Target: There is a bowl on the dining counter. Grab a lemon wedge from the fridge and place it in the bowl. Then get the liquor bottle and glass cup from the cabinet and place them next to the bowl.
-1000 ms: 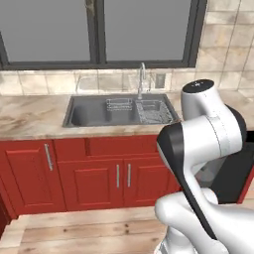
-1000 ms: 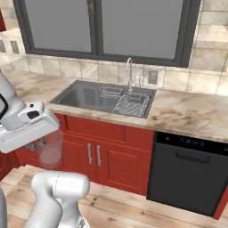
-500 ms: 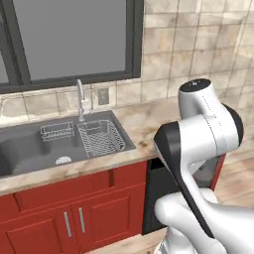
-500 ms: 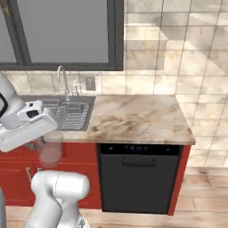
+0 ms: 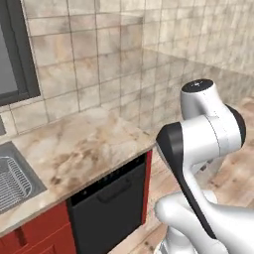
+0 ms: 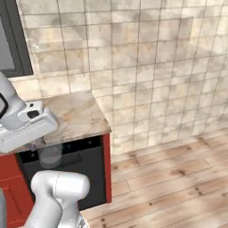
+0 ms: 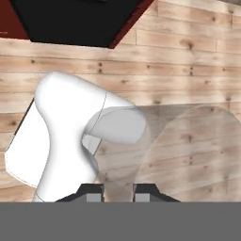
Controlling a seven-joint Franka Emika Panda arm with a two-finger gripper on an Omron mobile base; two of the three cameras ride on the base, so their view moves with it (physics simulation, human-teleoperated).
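Glass fills much of our hand view: the clear glass cup (image 7: 155,150) sits between the two dark fingertips (image 7: 92,192), its wall pinched by the gripper (image 7: 117,192), and we see nothing inside it. From the right base view the cup (image 6: 50,156) hangs beneath the hand, in front of the black dishwasher (image 6: 84,164). Wooden floor (image 7: 188,61) lies below.
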